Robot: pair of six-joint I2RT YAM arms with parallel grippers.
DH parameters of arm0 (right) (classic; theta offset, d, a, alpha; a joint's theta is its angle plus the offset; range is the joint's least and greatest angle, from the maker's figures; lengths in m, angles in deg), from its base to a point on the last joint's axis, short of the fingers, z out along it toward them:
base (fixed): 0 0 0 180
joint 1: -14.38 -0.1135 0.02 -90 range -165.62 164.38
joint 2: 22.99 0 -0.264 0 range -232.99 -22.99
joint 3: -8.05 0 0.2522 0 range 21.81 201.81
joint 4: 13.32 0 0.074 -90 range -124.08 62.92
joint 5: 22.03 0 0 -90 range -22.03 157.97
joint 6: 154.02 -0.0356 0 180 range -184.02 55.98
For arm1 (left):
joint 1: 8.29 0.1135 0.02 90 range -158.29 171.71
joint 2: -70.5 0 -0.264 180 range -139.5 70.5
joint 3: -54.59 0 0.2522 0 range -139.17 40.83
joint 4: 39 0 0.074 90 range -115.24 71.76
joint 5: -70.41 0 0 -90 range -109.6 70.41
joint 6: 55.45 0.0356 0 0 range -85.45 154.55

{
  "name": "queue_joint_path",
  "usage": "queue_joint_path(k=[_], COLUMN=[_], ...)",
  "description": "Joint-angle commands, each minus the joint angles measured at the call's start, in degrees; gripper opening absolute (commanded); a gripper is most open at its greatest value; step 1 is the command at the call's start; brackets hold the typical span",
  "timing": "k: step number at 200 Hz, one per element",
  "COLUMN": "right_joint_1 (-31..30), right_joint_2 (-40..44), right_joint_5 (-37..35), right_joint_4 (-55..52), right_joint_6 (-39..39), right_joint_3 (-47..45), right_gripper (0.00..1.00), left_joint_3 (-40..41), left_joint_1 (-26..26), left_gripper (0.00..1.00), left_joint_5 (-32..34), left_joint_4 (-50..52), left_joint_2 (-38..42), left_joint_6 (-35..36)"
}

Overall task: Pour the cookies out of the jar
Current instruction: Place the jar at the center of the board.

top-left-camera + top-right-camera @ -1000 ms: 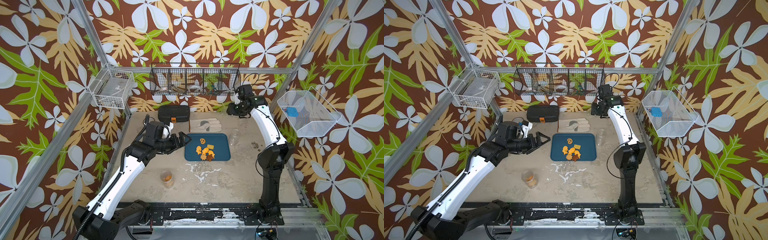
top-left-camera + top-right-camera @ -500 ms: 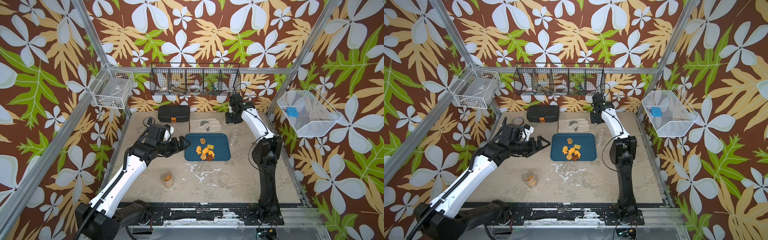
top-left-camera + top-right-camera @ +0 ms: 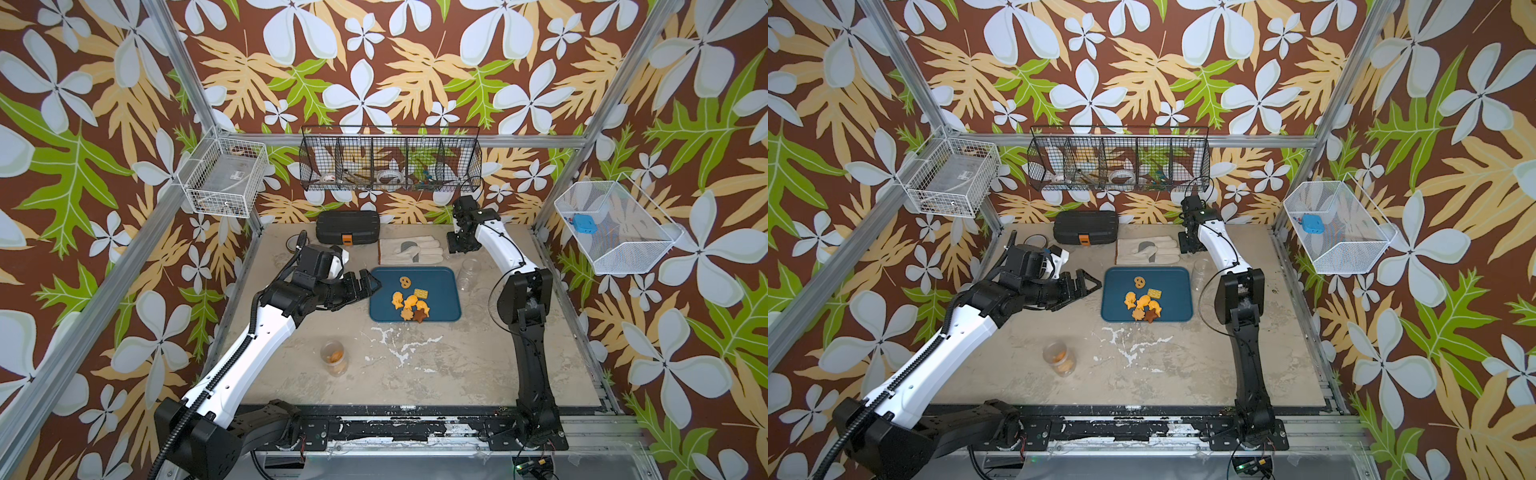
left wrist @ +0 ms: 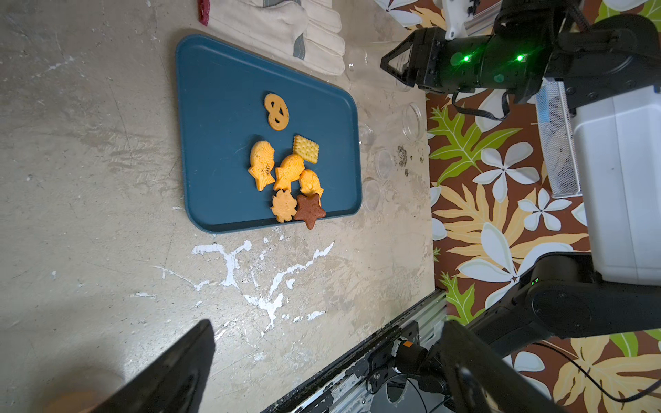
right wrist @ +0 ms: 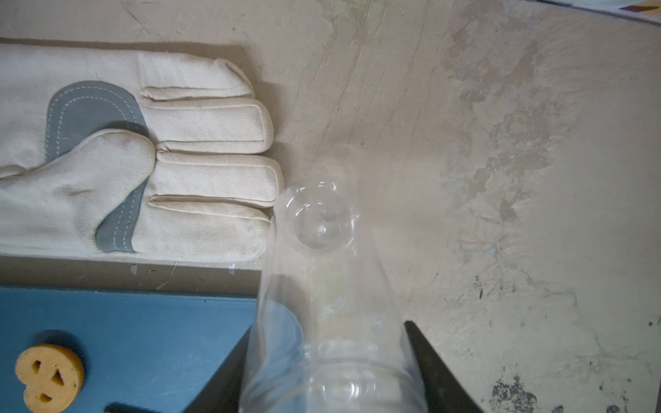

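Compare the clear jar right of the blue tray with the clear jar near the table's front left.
The empty jar holds nothing; the cookie jar holds a few orange cookies. Both jars stand free. The empty jar is beside the blue tray; the cookie jar stands well nearer the front. Both are clear and upright.
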Motion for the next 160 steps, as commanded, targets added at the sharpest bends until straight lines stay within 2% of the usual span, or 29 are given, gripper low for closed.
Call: queue_joint_path(k=[1, 31, 99, 160], right_joint_1=[0.03, -0.01, 0.01, 0.0], right_joint_2=[-0.42, -0.6, -1.17, -1.44], right_joint_5=[0.26, 0.42, 0.82, 1.66], right_joint_4=[0.1, 0.1, 0.35, 1.11], right_joint_6=[0.13, 0.05, -0.23, -0.54], right_joint_3=[0.4, 0.46, 1.05, 2.12], right_gripper=[0.48, 0.5, 0.75, 0.79], left_joint_3=[-0.62, -1.06, -1.47, -2.05], left_joint_1=[-0.02, -0.02, -0.02, -0.02], left_gripper=[1.0, 1.0, 1.0, 1.0], left_joint_5=[1.05, 1.34, 1.53, 1.74], left_joint_4=[0.8, 0.73, 0.62, 0.62], left_joint_2=[-0.07, -0.33, -1.03, -1.63], left_joint_6=[1.4, 1.68, 1.66, 1.85])
